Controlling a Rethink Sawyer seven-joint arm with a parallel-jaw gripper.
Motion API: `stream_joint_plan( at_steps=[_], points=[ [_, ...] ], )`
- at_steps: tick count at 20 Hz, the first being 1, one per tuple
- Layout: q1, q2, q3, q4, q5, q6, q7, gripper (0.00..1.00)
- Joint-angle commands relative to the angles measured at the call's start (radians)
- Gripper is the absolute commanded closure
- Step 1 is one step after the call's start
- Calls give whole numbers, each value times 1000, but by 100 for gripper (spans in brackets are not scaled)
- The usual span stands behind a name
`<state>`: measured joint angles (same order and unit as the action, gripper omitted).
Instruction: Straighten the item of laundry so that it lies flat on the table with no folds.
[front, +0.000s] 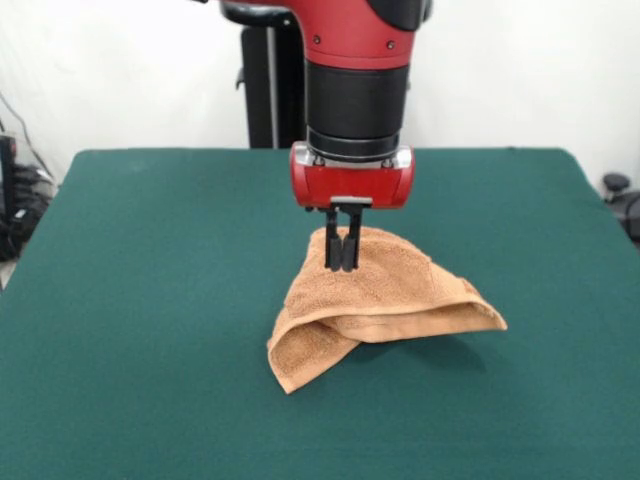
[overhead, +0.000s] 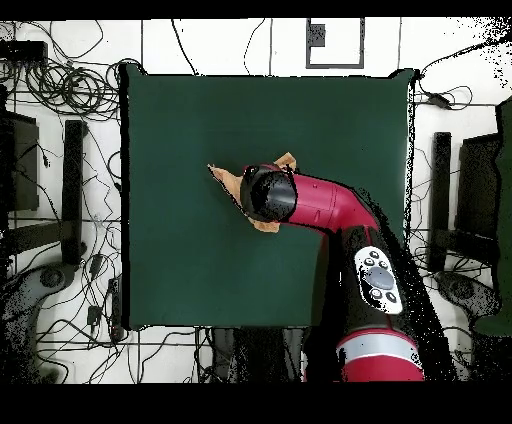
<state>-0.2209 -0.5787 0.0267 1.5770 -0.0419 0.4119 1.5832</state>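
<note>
A white wall is seen behind a large table (front: 150, 300) covered in dark green cloth, which fills most of the front view. In the overhead view the floor around the table is seen to be strewn with black cables (overhead: 60, 80), and dark stands (overhead: 74, 180) are placed at both sides. A red and black robot arm (front: 355, 60) is lowered over the middle of the table. Directly beneath it, a small orange-tan towel (front: 390, 300) is crumpled on the table. The gripper (front: 342, 262) is seen with its two black fingers (front: 331, 245) drawn close together above the towel. The towel's lower edges are rested on the table, folded under in a doubled layer. In the front view its long axis is run across the picture, from a low corner at lower left to a pointed corner at right. From overhead, most of the towel is hidden by the arm.
</note>
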Motion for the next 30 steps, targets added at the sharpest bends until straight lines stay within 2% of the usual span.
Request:
stream_joint_plan(
  at_steps=[1,9,20,30],
  points=[
    [22,12,72,31,-44,-76,98,100],
    [16,7,82,36,-31,-73,98,100],
    [55,20,28,2,-56,-29,91,100],
    [53,17,27,9,-50,-16,90,100]
  ],
)
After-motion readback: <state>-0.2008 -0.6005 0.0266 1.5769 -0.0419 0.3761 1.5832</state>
